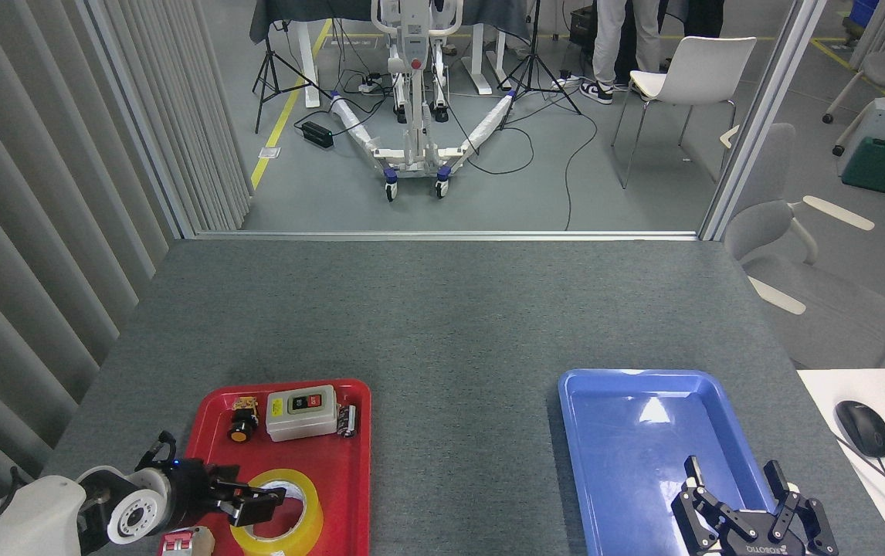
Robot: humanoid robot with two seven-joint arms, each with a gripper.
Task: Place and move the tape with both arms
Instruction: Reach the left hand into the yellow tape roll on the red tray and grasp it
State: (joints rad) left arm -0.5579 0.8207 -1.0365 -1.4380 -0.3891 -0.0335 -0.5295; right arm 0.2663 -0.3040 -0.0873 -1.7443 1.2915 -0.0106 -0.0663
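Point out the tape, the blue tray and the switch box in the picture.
tape (pixel 297 527): head view, yellow band on its right side.
blue tray (pixel 628 455): head view, bare floor near its middle.
switch box (pixel 301 414): head view, middle of its grey top.

Bare grey worktop (pixel 442 324) open between red tray (pixel 354 463) and blue tray (pixel 589 432), blue tray floor unoccupied ahead of right claw (pixel 736 483), switch box (pixel 301 412) and small parts crowding red tray's far end beyond tape (pixel 296 517)
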